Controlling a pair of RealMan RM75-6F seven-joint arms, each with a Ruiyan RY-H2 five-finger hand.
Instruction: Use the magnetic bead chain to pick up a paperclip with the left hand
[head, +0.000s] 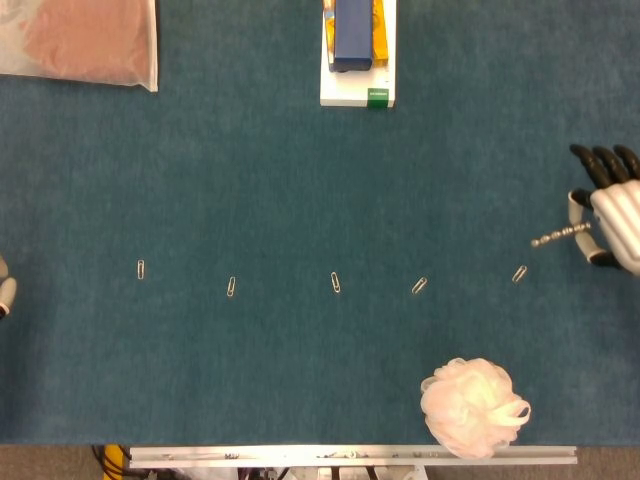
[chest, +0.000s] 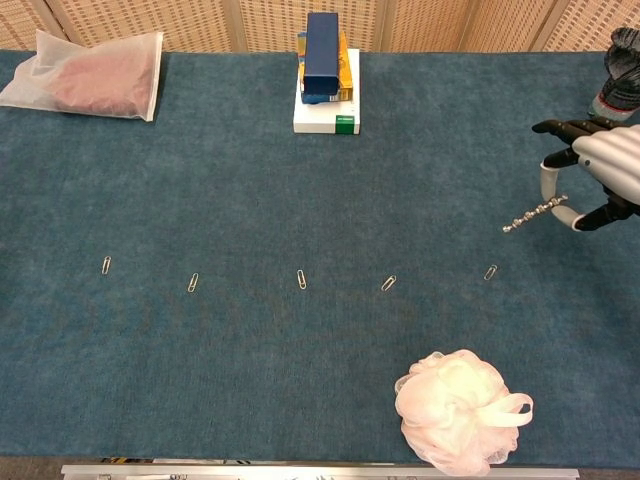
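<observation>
Over at the right edge of the blue felt-covered desk (chest: 300, 180), the right robot hand (chest: 600, 172) pinches one end of the silver magnetic bead chain (chest: 528, 216), which sticks out leftward and slightly toward the near side, held above the cloth. Just beyond the chain's free tip lies the rightmost small silver wire paperclip (chest: 491, 271), not touching it; four more paperclips (chest: 301, 279) lie in a row running left across the middle of the desk, well apart from one another. Only a pale sliver of the left robot hand (head: 4, 285) shows at the far left edge in the head view, and I cannot tell how its fingers lie. A fluffy pale pink bath pouf (chest: 456, 410) rests at the near edge. At the far side sits a stack of boxes (chest: 325, 72), dark blue on top, and in the far left corner a clear plastic bag of reddish-brown material (chest: 88, 75).
</observation>
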